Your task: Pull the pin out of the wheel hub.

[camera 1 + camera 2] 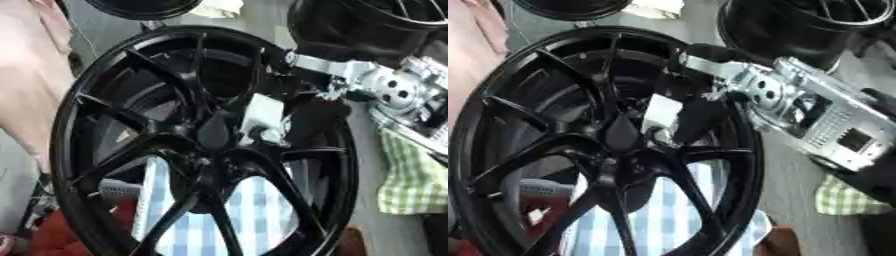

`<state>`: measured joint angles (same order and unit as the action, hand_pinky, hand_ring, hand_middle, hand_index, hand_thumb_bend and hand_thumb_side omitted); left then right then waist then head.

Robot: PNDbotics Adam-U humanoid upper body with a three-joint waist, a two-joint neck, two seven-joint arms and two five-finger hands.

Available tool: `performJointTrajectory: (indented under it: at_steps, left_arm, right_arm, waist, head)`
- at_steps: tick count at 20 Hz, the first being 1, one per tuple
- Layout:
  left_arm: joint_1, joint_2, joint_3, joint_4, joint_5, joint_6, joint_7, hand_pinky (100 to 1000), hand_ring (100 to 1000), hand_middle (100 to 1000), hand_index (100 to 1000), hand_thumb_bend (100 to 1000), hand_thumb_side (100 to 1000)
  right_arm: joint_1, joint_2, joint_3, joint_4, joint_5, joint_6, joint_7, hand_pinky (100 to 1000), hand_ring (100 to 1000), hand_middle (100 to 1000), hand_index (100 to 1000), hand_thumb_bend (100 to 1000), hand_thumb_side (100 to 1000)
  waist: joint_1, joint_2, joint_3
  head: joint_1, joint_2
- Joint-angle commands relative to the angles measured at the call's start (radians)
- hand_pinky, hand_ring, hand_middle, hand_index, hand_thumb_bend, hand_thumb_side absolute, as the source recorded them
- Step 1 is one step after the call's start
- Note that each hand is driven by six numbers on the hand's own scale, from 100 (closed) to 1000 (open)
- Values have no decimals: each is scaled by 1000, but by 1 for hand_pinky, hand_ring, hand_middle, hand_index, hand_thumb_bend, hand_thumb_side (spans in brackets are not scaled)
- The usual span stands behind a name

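The wheel hub [131,150] was glossy black metal; the right arm [815,115] showed bare silver metal, and a green checked cloth [411,175] looked soft and matt.

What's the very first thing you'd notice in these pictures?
A big black wheel with curved spokes stands tilted and fills almost the whole picture. The robot's right hand reaches in from the upper right on a shiny silver arm, right at the wheel's middle. Through the spokes at the bottom shows a blue and white checked cloth.
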<state>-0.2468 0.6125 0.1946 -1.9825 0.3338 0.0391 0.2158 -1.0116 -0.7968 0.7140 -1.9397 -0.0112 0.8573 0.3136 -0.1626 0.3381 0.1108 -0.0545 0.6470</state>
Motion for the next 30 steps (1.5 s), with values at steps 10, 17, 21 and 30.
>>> performJointTrajectory:
  at_steps: [10,17,21,30]
  left_arm:
    - [-3,14,4,-17,3,0,-8,778,722,624,769,149,691]
    - [-1,18,4,-17,3,0,-9,779,724,624,769,149,690]
    - [3,21,5,-17,4,1,-7,779,724,624,769,148,690]
    - [6,24,8,-17,9,3,-5,779,725,623,768,151,688]
  right_arm:
    - [-24,-23,-30,-39,-84,31,-66,699,610,329,454,100,100]
    - [-45,-23,-35,-59,-121,36,-108,687,586,286,410,100,100]
    - [-52,-35,-42,-60,-128,26,-120,683,579,283,406,102,100]
    - [-39,-68,-97,-60,-141,-18,-162,687,566,277,391,100,100]
  waist:
    - [5,-33,-4]
    - [1,-44,-8]
    - [-2,-53,-13]
    - [-9,-68,-17]
  head:
    - [-2,-6]
    - [-1,-4]
    - [4,-1]
    - [13,-4]
